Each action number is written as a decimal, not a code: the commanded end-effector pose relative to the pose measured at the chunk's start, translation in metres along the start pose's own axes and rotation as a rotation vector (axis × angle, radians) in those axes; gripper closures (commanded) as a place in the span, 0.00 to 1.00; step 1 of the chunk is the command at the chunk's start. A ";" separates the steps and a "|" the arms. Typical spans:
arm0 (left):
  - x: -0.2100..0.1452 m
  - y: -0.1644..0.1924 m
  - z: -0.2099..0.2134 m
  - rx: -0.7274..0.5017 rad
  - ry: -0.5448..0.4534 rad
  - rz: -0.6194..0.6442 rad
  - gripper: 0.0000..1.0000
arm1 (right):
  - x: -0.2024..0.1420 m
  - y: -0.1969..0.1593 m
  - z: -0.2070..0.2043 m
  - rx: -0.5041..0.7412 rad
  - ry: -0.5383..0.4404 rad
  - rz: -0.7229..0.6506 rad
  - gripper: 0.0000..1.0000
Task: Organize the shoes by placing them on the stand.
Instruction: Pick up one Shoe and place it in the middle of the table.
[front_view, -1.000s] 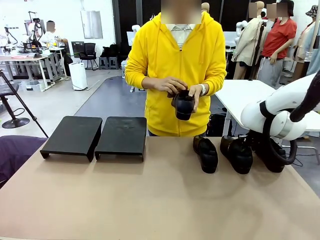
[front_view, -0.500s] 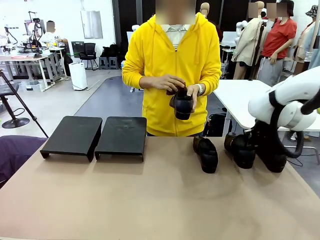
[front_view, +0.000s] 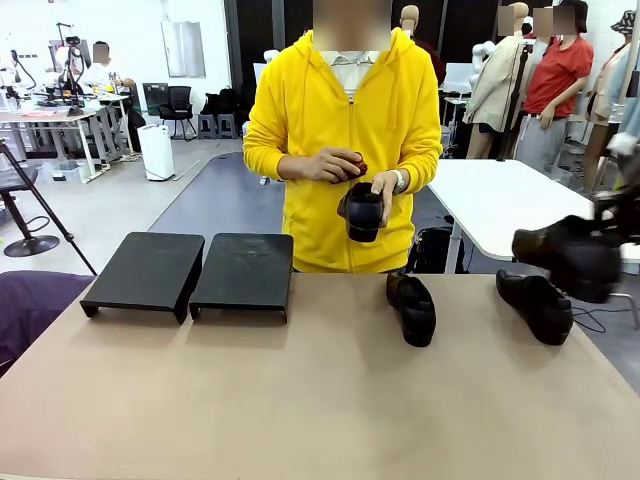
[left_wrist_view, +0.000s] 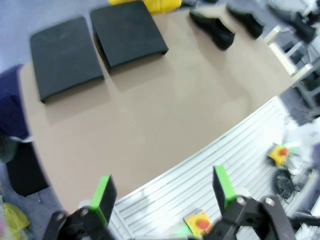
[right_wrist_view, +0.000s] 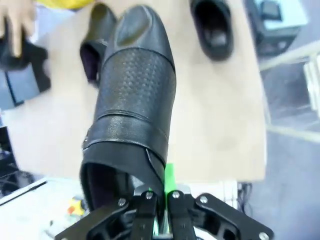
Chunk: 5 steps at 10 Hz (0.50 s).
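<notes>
The stand (front_view: 243, 268) sits bare at the left of the worktop (front_view: 300, 400), its two black sections side by side. The left jaws hang wide and empty high over the near edge, their green pads (left_wrist_view: 105, 192) well apart. That arm is the nearer to the stand but carries nothing.

In the middle the person (front_view: 345, 120) holds one shoe (front_view: 364, 212) at chest height. Below it a second shoe (front_view: 412, 308) lies on the worktop, its long axis running toward the robot. A third shoe (front_view: 537, 305) lies farther right.

Just above that one, the fourth shoe (front_view: 568, 258) rides clear of the worktop. The right jaws are pinched tight on its heel collar, and its long axis runs straight out from them, toe away.

The stand lies well to this shoe's left, beyond both resting shoes. A second ago this shoe stood on the worktop beside the others with the right arm down on it; now it is lifted.
</notes>
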<state>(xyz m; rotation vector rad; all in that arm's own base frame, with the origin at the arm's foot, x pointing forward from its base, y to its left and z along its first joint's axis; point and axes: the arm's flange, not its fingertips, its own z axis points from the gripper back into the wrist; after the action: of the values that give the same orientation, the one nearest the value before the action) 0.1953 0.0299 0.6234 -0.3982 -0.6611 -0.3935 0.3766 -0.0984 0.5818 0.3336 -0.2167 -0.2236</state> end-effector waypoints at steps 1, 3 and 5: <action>0.000 0.001 0.001 -0.011 -0.001 -0.007 0.00 | -0.059 -0.004 0.023 0.007 -0.080 -0.041 1.00; 0.000 0.001 0.001 -0.011 -0.001 -0.007 0.00 | -0.064 -0.020 0.025 0.031 -0.132 -0.086 1.00; 0.000 0.001 0.001 -0.011 -0.001 -0.007 0.00 | -0.067 -0.010 0.038 0.025 -0.056 -0.019 1.00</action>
<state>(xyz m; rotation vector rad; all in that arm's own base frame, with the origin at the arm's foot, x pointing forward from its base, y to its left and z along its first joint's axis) 0.1953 0.0299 0.6235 -0.3981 -0.6614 -0.3935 0.2910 -0.1035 0.5931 0.3576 -0.2817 -0.2679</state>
